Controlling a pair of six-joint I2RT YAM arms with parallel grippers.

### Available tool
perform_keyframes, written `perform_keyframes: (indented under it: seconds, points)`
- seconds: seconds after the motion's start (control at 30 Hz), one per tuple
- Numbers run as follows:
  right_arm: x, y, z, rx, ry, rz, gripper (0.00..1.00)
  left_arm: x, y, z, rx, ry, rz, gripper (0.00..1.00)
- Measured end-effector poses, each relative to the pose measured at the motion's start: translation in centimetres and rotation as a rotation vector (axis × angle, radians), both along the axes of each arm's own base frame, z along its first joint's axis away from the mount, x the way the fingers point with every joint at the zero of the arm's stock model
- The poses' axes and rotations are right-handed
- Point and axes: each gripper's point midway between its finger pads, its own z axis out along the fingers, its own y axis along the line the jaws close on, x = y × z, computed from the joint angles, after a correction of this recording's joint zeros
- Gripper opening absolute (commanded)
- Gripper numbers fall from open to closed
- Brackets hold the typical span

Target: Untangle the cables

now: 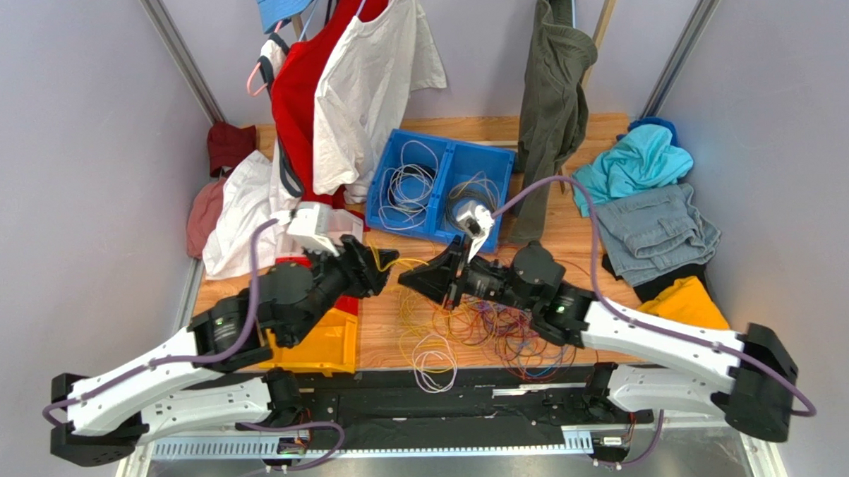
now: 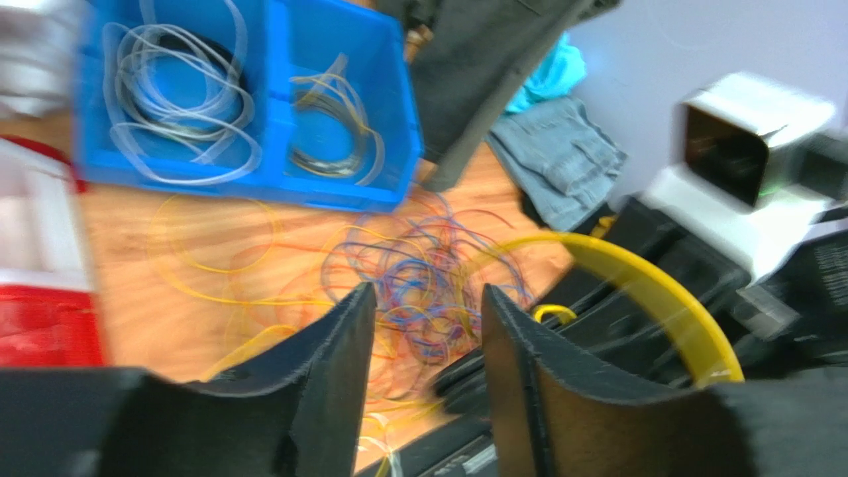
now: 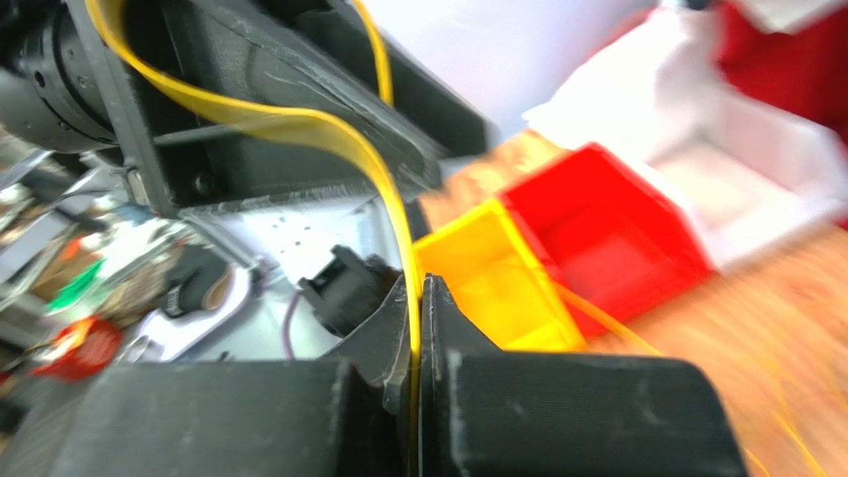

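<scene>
Two arms lean in from the near corners of the wooden worktop (image 1: 382, 335) and meet tip to tip above its middle. The left arm's white forearm climbs from the near left corner, wrist bent so that the left tool (image 2: 428, 293) points right. The right arm stretches in from the near right corner, its wrist angled left and about level. The left tool stands open, its two black fingers (image 2: 333, 368) well apart with nothing between them. The right tool (image 3: 418, 298) is clamped tight on a yellow cable (image 3: 328, 129); the strand runs up out of the closed jaws and curves over toward the left arm's black wrist housing, passing just beside the left tool without lying in its gap. Below and just right of the meeting point, the cables (image 1: 485, 326) lie in a loose snarl of purple, orange, yellow and white loops close to the worktop's near edge, around its middle. More coiled cables, pale ones, sit in both compartments of a blue bin (image 1: 444, 185) toward the far edge, and a yellow bin (image 1: 332, 342) rests at the near edge beneath the left forearm.
</scene>
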Motion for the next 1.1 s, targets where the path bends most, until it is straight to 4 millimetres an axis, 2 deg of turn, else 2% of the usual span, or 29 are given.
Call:
perform_keyframes:
  seconds: [0.1,0.23,0.3,0.37,0.43,0.5,0.7,0.8,0.87,0.97,1.1]
  points:
    - [1.2,-2.4,1.9,-0.069,-0.024,-0.126,0.00,-0.2,3.6,0.2,-0.027,-0.004,0.079,0.94]
    - [2.5,-5.9,6.6,-0.090,-0.088,-0.284,0.00,-0.9,9.1,-2.1,-0.085,0.010,0.188,0.95]
    - [3.2,-7.4,8.6,-0.104,-0.112,-0.353,0.00,-1.2,10.4,-3.9,-0.101,0.020,0.208,0.95]
    - [3.7,-8.2,9.7,-0.128,-0.121,-0.398,0.00,-1.4,10.5,-5.5,-0.089,0.026,0.202,0.95]
    - [4.3,-8.6,10.3,-0.156,-0.122,-0.433,0.00,-1.5,9.6,-6.9,-0.065,0.029,0.166,0.95]
    - [4.7,-8.6,10.4,-0.188,-0.116,-0.449,0.00,-1.9,7.4,-8.1,-0.041,0.024,0.082,0.95]
    - [5.2,-7.9,9.8,-0.287,-0.083,-0.448,0.00,-2.7,-2.0,-11.1,0.096,0.019,-0.214,0.96]
    - [5.2,-7.9,10.7,-0.294,-0.081,-0.445,0.00,-3.3,-5.1,-13.2,0.132,-0.003,-0.330,0.97]
    - [5.1,-8.1,11.4,-0.292,-0.080,-0.445,0.00,-3.9,-6.1,-14.4,0.133,-0.032,-0.392,0.97]
    - [4.9,-8.4,12.3,-0.283,-0.083,-0.446,0.00,-4.6,-6.7,-14.8,0.102,-0.089,-0.451,0.97]
    - [4.7,-8.6,12.6,-0.287,-0.076,-0.443,0.00,-5.1,-7.5,-13.5,0.048,-0.180,-0.500,0.97]
